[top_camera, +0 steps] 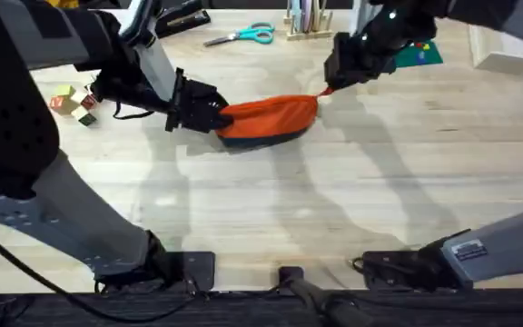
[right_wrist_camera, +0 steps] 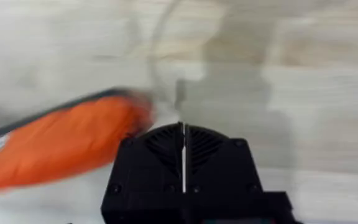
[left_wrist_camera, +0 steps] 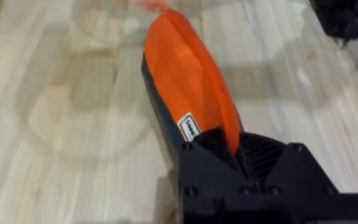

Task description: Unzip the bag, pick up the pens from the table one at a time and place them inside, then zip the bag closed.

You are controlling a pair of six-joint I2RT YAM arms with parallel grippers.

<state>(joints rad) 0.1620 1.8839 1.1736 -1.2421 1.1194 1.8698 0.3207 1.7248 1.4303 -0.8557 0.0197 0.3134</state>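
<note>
1. Overhead: One orange bag (top_camera: 266,118) lies mid-table (top_camera: 352,209), stretched between your two grippers. The left gripper (top_camera: 214,115) pinches its left end; the right gripper (top_camera: 327,84) sits at the right tip, where a scrap of orange pull tab (top_camera: 323,93) pokes out. Behind them you can count one pair of teal scissors (top_camera: 243,36), one cluster of small coloured blocks (top_camera: 73,103) at the left, and one holder of upright sticks (top_camera: 309,20). No pen can be picked out on the boards.

2. Left wrist: Your black fingers (left_wrist_camera: 219,146) are clamped on the near end of the bag (left_wrist_camera: 188,81), dark underside down, a small white label (left_wrist_camera: 190,126) just ahead of them. Hold this anchor firm and low so the fabric stays taut.

3. Right wrist: The right gripper (right_wrist_camera: 183,134) shows its fingers pressed together to a thin seam, just beside the bag's end (right_wrist_camera: 61,146); whether the tab is pinched between them you cannot tell here. Judged from this, the zip step is in hand: draw the slider straight along the zipper line, away from the anchored end, without lifting the bag.
</note>
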